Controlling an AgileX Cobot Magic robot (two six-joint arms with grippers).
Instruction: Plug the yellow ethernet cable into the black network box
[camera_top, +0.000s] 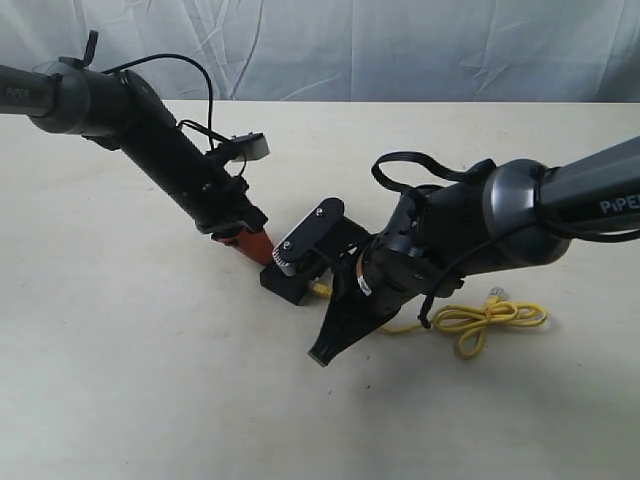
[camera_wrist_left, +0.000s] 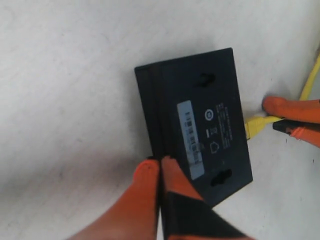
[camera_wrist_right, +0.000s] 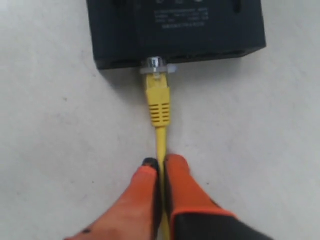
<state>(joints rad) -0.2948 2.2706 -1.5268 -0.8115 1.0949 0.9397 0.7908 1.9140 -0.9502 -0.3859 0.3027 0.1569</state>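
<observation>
The black network box (camera_wrist_left: 200, 125) lies flat on the table, its pale label facing up. My left gripper (camera_wrist_left: 160, 164) is shut on nothing at one edge of the box, seen in the exterior view as orange fingers (camera_top: 250, 245) at the box (camera_top: 285, 283). On the opposite side, the yellow ethernet cable (camera_wrist_right: 161, 137) runs straight to the box (camera_wrist_right: 175, 30). Its plug (camera_wrist_right: 157, 97) has its clear tip in the port opening; how deep is unclear. My right gripper (camera_wrist_right: 161, 164) is shut on the cord just behind the plug. The rest of the cable lies coiled (camera_top: 490, 318).
The pale table (camera_top: 150, 380) spreads out on all sides, with a white cloth backdrop (camera_top: 400, 50) behind it. The right arm's bulky wrist (camera_top: 420, 250) hangs over the box's right side and hides its own fingertips in the exterior view.
</observation>
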